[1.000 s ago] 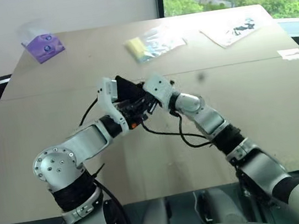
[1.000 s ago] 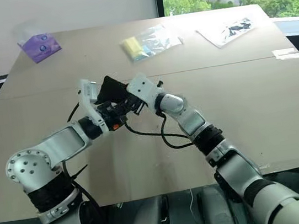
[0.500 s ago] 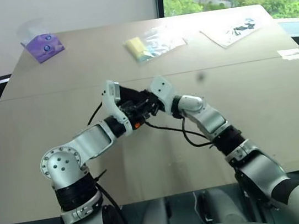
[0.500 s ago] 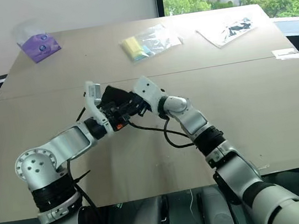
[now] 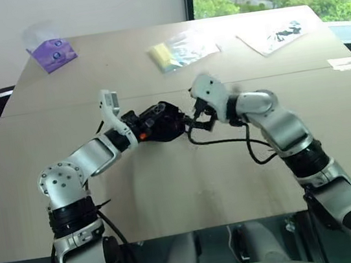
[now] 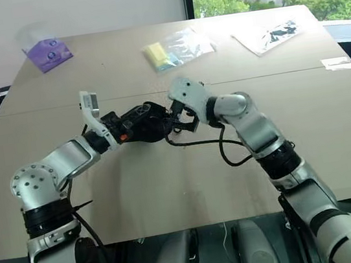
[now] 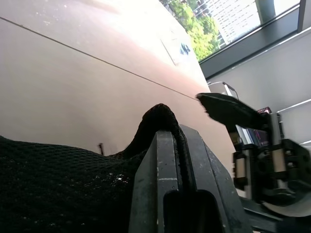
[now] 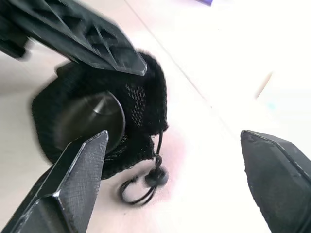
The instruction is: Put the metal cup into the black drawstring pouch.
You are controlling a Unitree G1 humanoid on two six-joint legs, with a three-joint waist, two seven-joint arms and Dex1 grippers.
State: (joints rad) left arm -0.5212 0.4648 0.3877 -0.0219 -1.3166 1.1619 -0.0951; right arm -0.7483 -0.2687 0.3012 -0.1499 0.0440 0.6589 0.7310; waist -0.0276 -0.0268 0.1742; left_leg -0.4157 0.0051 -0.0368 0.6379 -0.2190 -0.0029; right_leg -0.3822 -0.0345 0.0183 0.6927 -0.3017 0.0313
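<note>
Left gripper (image 7: pixel 167 145) clamped on small soft black mesh drawstring pouch (image 5: pixel 164 121) above mid-table (image 5: pixel 171 191), shiny silver metal cup (image 8: pixel 90 121) inside its mouth; right gripper (image 8: pixel 175 145) spread wide, empty, just beside the pouch.

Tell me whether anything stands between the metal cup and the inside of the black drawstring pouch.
Nothing visible does. In the right wrist view the metal cup already sits in the mouth of the black drawstring pouch, which the left gripper pinches by its fabric. The right gripper is open beside it.
</note>
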